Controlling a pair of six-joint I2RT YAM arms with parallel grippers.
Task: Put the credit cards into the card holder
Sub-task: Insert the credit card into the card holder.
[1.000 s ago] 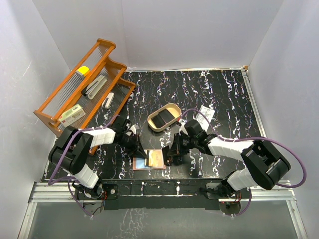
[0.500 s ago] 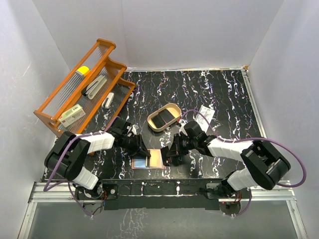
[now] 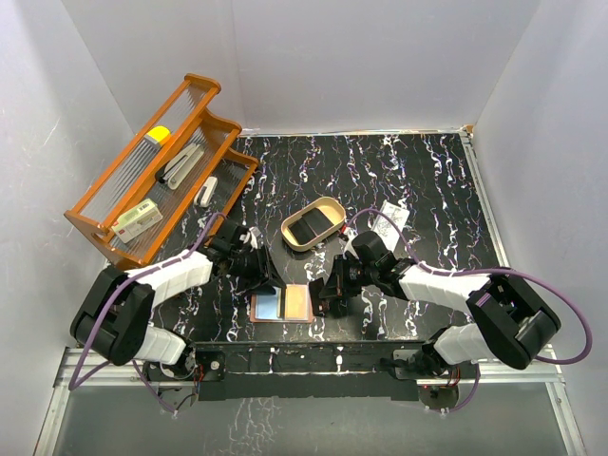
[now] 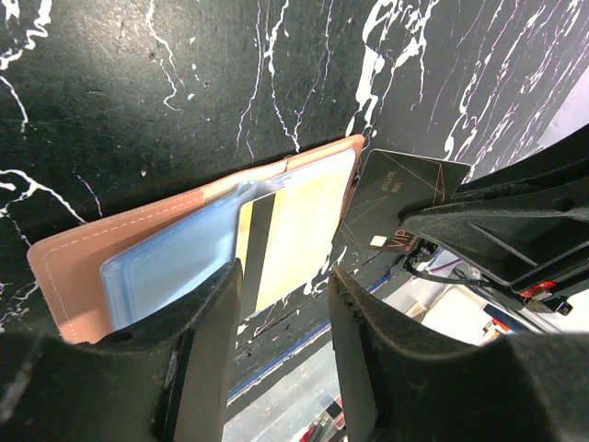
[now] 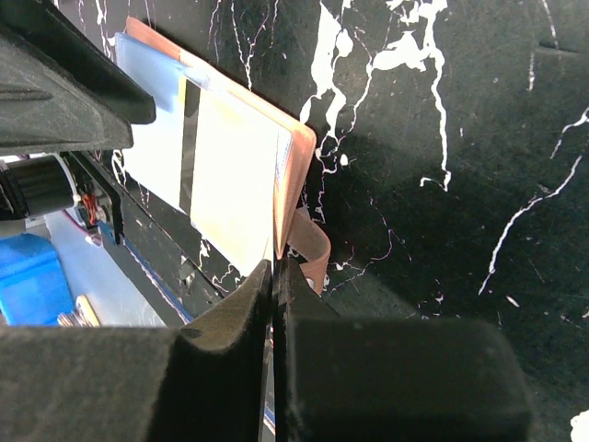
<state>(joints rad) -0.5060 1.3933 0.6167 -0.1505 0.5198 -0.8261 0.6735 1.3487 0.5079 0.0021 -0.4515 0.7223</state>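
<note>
The reddish-brown card holder (image 3: 275, 320) lies open near the table's front edge. A pale blue card (image 4: 170, 267) fills its left half and an orange card (image 4: 299, 221) with a dark stripe lies on its right half. My left gripper (image 4: 283, 272) hovers open just above them, holding nothing. My right gripper (image 5: 274, 267) is shut beside the card holder's right edge (image 5: 296, 175), next to the strap tab (image 5: 308, 244). A dark card (image 4: 405, 189) with a chip is held in the right gripper beside that edge. In the top view a white card (image 3: 393, 216) lies farther back on the right.
A tan oval tray (image 3: 313, 224) stands behind the card holder. The orange wire rack (image 3: 157, 171) with small items occupies the back left. The table's front rail (image 3: 304, 344) runs just below the holder.
My left gripper has opened and let go of the orange card, then drawn back up a little. The card now rests on the holder's right half. The right gripper has stayed put.
</note>
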